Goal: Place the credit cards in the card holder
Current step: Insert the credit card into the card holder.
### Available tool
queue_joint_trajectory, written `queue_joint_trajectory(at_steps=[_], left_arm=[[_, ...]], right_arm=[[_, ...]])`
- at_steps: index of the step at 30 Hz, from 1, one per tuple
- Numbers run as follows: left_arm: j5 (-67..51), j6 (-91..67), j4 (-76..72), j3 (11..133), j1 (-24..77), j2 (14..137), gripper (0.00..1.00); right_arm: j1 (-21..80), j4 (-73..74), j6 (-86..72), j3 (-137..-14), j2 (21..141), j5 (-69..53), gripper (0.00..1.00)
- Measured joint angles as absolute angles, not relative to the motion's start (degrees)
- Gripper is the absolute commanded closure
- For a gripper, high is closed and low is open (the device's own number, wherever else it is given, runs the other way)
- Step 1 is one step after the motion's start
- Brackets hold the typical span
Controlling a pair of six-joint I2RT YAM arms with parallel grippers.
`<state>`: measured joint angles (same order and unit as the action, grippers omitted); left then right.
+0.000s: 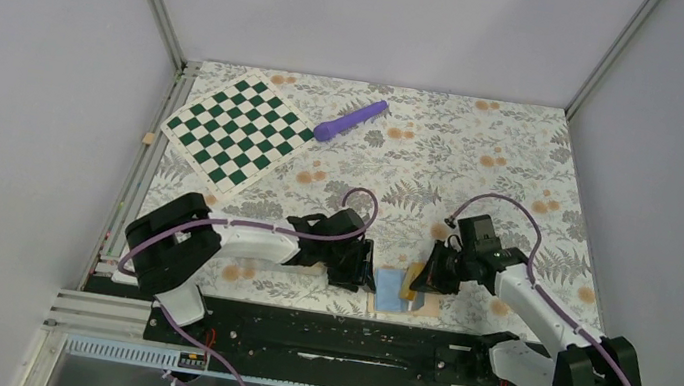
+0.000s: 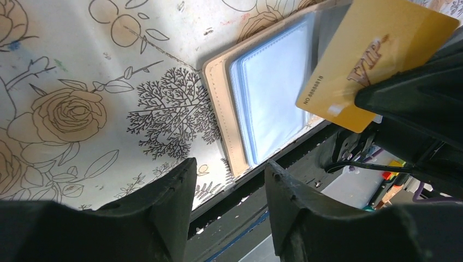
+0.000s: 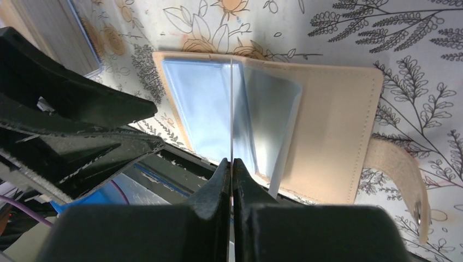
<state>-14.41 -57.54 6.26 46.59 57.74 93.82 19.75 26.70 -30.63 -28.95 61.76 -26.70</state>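
The card holder [image 1: 389, 291] lies open near the table's front edge, tan outside with light blue pockets up. It also shows in the left wrist view [image 2: 267, 93] and the right wrist view [image 3: 338, 125], its snap strap [image 3: 401, 177] lying out to the side. My right gripper [image 1: 421, 277] [image 3: 232, 164] is shut on an orange-yellow credit card [image 1: 416, 270] [image 2: 371, 54], seen edge-on [image 3: 232, 103], held tilted just over the blue pockets. My left gripper [image 1: 366, 269] [image 2: 229, 166] is open and empty, just left of the holder.
A green-and-white checkered board [image 1: 238, 130] lies at the back left, with a purple stick-shaped object [image 1: 350, 120] beside it. The black rail [image 1: 328, 333] runs along the table's front edge, right by the holder. A flat tan thing [image 3: 52, 33] lies partly hidden beside my left arm.
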Motion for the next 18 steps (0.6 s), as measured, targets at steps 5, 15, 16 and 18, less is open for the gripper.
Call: queue_joint_trajectory(at_steps=[5, 15, 16, 18], left_arm=[[-14.41, -56.95, 7.33, 47.20, 57.74, 94.17, 0.53], [-14.52, -56.64, 8.34, 48.03, 58.17, 95.33, 0.53], [-14.57, -56.53, 8.36, 48.27, 58.30, 95.61, 0.54], [-14.76, -56.51, 8.32, 48.60, 58.50, 96.01, 0.54]], right_arm=[[19.75, 26.02, -30.59, -28.95, 64.12, -26.68, 1.00], [19.75, 26.26, -30.61, -28.93, 55.55, -23.83, 1.00], [19.75, 26.26, -30.61, -28.93, 55.88, -23.68, 1.00], [19.75, 26.13, -30.50, -28.91, 57.25, -23.70, 1.00]])
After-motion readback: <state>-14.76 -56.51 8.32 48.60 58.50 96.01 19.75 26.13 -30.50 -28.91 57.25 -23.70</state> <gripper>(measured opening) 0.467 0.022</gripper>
